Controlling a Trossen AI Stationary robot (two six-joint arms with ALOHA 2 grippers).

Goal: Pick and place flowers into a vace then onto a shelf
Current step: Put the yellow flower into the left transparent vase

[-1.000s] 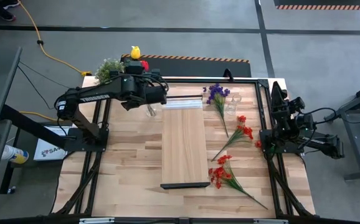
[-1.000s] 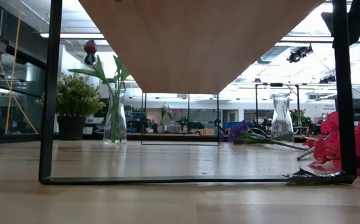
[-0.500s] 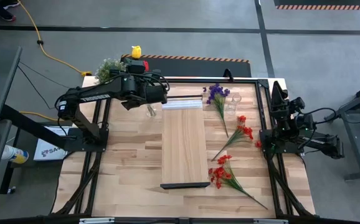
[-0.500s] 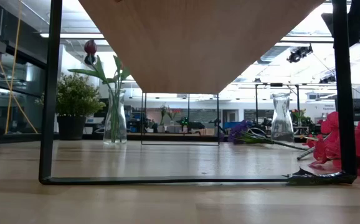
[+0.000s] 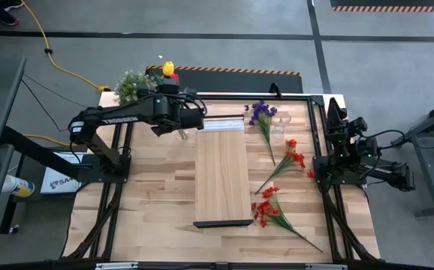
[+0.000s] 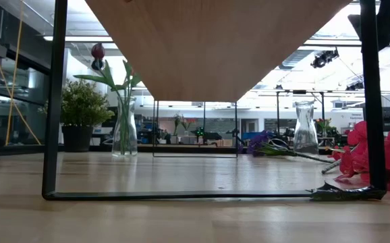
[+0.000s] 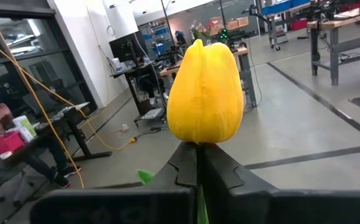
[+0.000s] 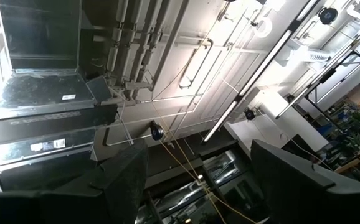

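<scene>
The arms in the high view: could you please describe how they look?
Both arms are dark, jointed links on black frames. The left arm carries pale lettering along its long link and looped black cables near its tool. The right arm is all black with bundled cables.

Yellow tulip [image 7: 205, 93]; red sprays [image 5: 296, 159]; purple sprig [image 5: 260, 112]; pale wooden shelf [image 5: 221, 177] with dark end trim; light planked tabletop [image 5: 157, 195]; green potted plant [image 6: 81, 104].

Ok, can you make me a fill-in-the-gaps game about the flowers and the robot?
1. The left gripper is shut on a ____ tulip.
2. The vase by the shelf already holds a ____ tulip.
3. The right gripper is ____ and holds nothing.
4. The second vase has ____ flowers in it.

Missing words: yellow; red; open; no
</scene>
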